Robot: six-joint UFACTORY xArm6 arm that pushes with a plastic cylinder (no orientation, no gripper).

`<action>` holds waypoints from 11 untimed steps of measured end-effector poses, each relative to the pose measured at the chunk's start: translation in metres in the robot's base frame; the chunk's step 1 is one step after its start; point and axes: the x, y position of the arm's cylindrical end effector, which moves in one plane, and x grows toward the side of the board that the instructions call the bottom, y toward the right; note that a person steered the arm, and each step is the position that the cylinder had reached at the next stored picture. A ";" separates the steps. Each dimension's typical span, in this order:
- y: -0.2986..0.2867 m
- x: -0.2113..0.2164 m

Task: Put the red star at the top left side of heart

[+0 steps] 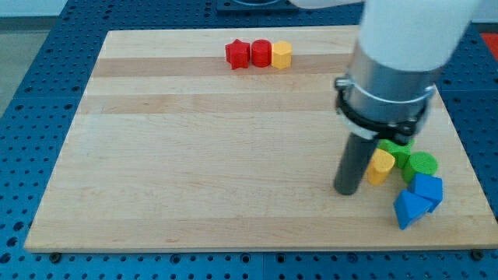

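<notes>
The red star (237, 54) lies near the view's top edge of the wooden board (194, 155), at the left end of a row with a red round block (261, 53) and a yellow hexagon (282, 55). A yellow heart (380, 166) lies at the view's lower right. My tip (346, 190) rests on the board just left of the yellow heart, close to it, far from the red star.
Beside the heart lie a green block (394, 149), partly hidden by the arm, a green round block (422, 164), and two blue blocks (427, 189) (408, 209) near the board's lower right corner. The arm's white body (405, 47) covers the upper right.
</notes>
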 end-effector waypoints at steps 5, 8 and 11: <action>-0.185 -0.215; -0.212 -0.303; -0.132 -0.289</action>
